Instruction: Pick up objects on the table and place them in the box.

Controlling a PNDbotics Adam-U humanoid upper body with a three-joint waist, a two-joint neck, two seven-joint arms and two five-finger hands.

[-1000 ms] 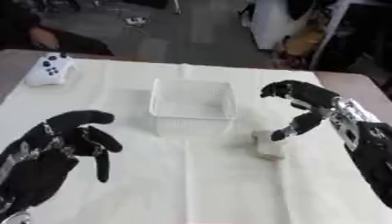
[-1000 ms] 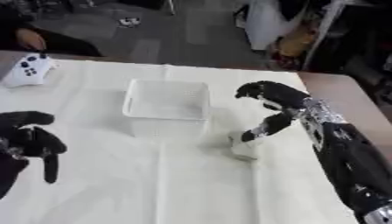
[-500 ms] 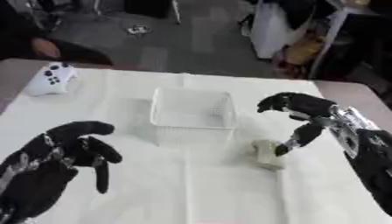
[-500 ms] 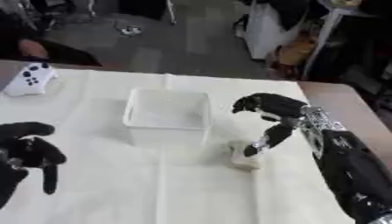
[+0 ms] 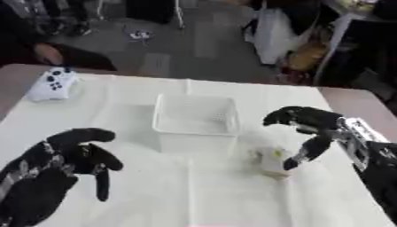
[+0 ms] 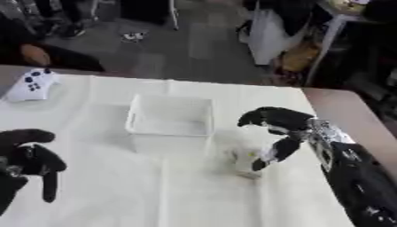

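Observation:
A small pale block-like object (image 5: 271, 161) with a yellowish spot lies on the white table, just right of the clear plastic box (image 5: 195, 119). My right hand (image 5: 310, 126) hovers over it from the right, fingers arched above and thumb (image 5: 301, 156) reaching down to its right side; the fingers stay spread, not closed on it. A white game controller (image 5: 52, 84) sits at the far left of the table. My left hand (image 5: 58, 162) hovers at the lower left with fingers loosely curled, holding nothing. The box looks empty.
The white cloth (image 5: 194, 195) covers the table, with bare wooden edges at the right (image 5: 353, 104) and far left. Beyond the far edge are a dark floor, bags and a person's hand (image 5: 46, 53) near the controller.
The camera has tilted, shifting the whole scene down. My right hand has lowered around the small pale object, thumb now beside it. The left hand stays at the lower left.

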